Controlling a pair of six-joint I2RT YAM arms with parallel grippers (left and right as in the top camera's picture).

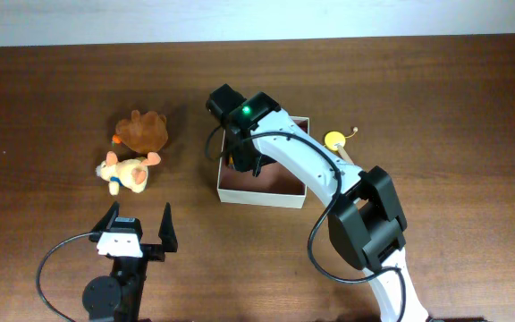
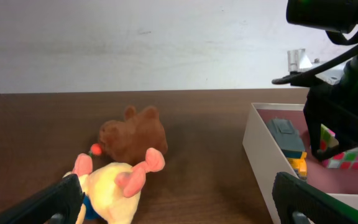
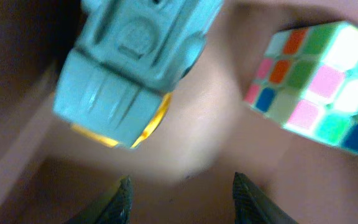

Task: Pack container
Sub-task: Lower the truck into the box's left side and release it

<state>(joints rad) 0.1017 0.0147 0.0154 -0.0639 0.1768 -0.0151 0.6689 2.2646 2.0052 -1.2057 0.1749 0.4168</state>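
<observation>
On the brown table (image 1: 61, 89) sits the white-walled, pinkish-brown-floored container (image 1: 259, 196); left tool (image 1: 140, 213) spread and right tool (image 3: 182, 185) part shut

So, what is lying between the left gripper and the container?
Only bare table, as the overhead view shows. The left gripper and the container have nothing between them; the brown plush and the cream plush lie to the side of that stretch.

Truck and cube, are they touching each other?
Apart. The right wrist view shows bare container floor between the truck and the cube.
</observation>
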